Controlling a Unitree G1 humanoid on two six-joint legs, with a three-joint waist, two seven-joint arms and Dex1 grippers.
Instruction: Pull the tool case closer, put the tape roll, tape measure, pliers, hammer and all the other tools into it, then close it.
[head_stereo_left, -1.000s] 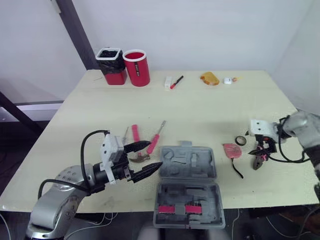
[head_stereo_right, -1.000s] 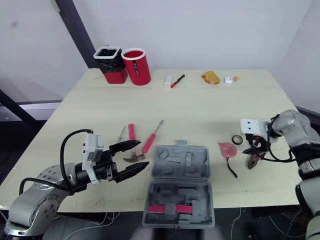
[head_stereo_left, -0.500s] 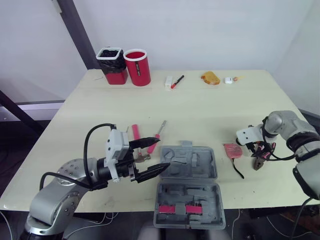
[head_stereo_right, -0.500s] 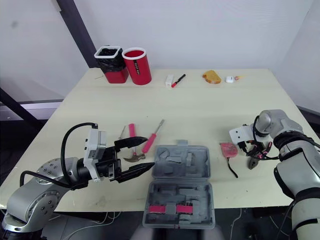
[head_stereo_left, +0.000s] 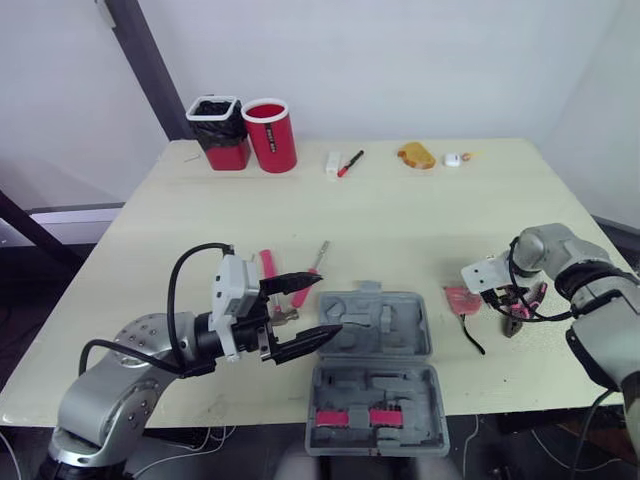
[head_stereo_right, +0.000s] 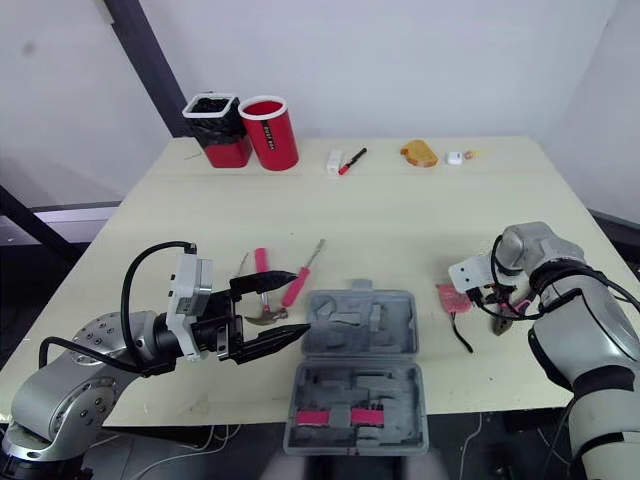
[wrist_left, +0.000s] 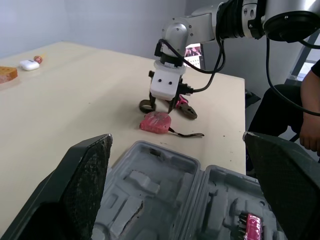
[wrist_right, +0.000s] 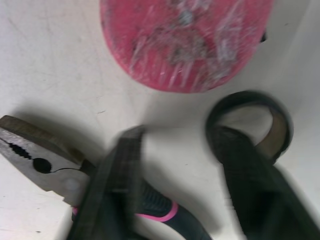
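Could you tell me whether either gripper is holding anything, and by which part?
Nothing is held: the left gripper is open and empty; the right gripper stands open over pliers and tape roll.
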